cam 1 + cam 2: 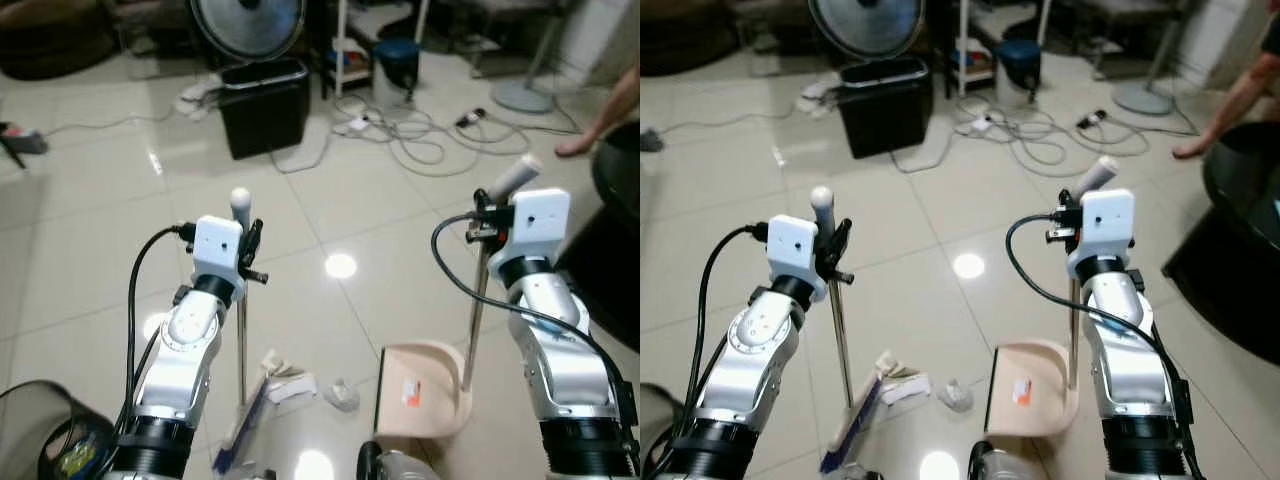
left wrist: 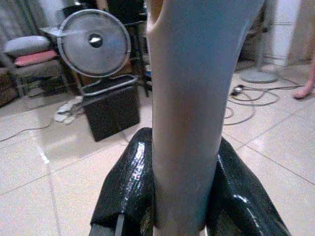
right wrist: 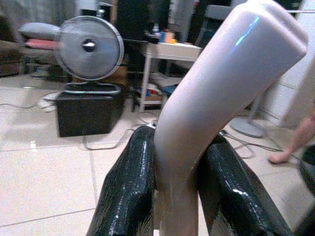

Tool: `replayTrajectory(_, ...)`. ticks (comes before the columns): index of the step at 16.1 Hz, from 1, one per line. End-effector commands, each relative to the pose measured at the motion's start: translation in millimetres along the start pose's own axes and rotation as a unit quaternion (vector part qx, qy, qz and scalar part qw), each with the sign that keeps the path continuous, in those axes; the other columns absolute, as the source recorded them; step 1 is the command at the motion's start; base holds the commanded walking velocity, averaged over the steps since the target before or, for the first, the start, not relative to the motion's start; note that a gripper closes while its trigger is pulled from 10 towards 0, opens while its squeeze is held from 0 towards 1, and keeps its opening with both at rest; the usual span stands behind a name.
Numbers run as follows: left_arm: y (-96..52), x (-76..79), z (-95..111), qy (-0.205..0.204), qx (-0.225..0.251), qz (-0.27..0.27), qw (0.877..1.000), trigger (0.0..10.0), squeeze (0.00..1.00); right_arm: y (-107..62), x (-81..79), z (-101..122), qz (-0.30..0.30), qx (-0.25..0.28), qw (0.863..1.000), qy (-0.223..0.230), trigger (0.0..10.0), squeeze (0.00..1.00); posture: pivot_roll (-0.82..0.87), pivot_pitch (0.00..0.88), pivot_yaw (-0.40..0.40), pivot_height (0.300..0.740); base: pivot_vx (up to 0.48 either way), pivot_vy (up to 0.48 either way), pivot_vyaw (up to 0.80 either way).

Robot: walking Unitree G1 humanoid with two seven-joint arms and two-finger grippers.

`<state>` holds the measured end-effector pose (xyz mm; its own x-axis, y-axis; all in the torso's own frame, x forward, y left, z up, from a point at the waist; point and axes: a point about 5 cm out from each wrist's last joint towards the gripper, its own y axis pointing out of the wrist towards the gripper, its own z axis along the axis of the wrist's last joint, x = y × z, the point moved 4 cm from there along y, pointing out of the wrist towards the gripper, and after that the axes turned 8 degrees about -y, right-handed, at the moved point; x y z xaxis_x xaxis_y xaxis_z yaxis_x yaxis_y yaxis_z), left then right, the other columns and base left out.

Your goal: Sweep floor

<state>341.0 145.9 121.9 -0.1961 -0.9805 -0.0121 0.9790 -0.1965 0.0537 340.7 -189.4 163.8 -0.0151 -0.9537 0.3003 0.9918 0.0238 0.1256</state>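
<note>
Both arms raised forward: left end effector (image 2: 179, 196) clamps the broom handle (image 1: 241, 320), right end effector (image 3: 177, 196) the dustpan handle (image 1: 476, 300).

Open tiled floor (image 1: 330, 200) lies ahead of both arms, between them and the black bin (image 1: 264, 105). The left pincer (image 1: 248, 243) is clamped on the broom handle (image 1: 241, 330), the right pincer (image 1: 484, 215) on the dustpan handle (image 1: 473, 320); the gap between the two upright handles is free. Low obstacles between them: crumpled paper (image 1: 288, 384) beside the broom head (image 1: 240, 425), a smaller scrap (image 1: 341, 396) just beside the dustpan (image 1: 420, 392). Farther off, tangled cables (image 1: 420, 135) cross the floor beside the bin, with a fan (image 1: 247, 22) behind it. At the right edge stand a dark furniture piece (image 1: 610, 250) and a person's foot (image 1: 575, 146).
</note>
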Motion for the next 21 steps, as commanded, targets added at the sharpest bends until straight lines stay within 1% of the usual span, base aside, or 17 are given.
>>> replayTrajectory(1, -0.5, -0.5, 9, 0.012, 0.017, 0.001, 1.0, 10.0, 0.0, 1.8, -2.7, 8, 0.006, 0.018, 1.0, -0.005, 10.0, 0.0, -0.02, 0.116, 0.016, 0.74, 0.0, -0.442, 0.56)
replayTrajectory(10, 3.8, 0.7, 15, 0.019, 0.024, 0.004, 1.0, 10.0, 0.0, 1.9, 0.3, 6, 0.002, 0.016, 1.0, -0.008, 10.0, 0.0, -0.01, 0.114, 0.023, 0.74, 0.0, -0.44, 0.57)
replayTrajectory(11, 4.4, -0.5, 11, 0.004, 0.01, 0.007, 1.0, 10.0, 0.0, 1.9, -0.7, 6, 0.004, 0.017, 1.0, -0.004, 10.0, 0.0, -0.01, 0.111, 0.023, 0.74, 0.0, 0.0, 0.0)
replayTrajectory(13, 4.9, -2.1, 10, -0.004, 0.009, 0.01, 1.0, 10.0, 0.0, 1.1, -0.9, 5, 0.002, 0.018, 1.0, 0.014, 10.0, 0.0, -0.01, 0.111, 0.024, 0.74, 0.0, 0.281, 0.0)
replayTrajectory(14, 5.2, -3.2, 11, 0.003, 0.01, 0.011, 1.0, 10.0, 0.0, 0.3, -0.4, 3, -0.002, 0.016, 1.0, 0.023, 10.0, 0.0, -0.01, 0.107, 0.026, 0.74, 0.0, 0.472, 0.0)
replayTrajectory(15, 5.1, -3.8, 11, 0.009, 0.011, 0.014, 1.0, 10.0, 0.0, 0.0, -0.4, 3, -0.002, 0.015, 1.0, 0.024, 10.0, 0.0, -0.01, 0.105, 0.027, 0.74, 0.0, 0.247, 0.0)
replayTrajectory(18, 5.8, -2.6, 15, 0.003, 0.022, 0.015, 1.0, 10.0, 0.0, -0.4, -0.9, 0, 0.0, 0.012, 1.0, 0.025, 10.0, 0.0, -0.01, 0.103, 0.027, 0.74, 0.0, 0.0, 0.0)
replayTrajectory(21, 7.6, -3.7, 19, 0.018, 0.033, 0.02, 0.999, 10.0, 0.0, -1.2, -3.5, -5, 0.001, 0.005, 1.0, 0.031, 10.0, 0.0, -0.01, 0.099, 0.027, 0.74, 0.0, 0.0, 0.0)
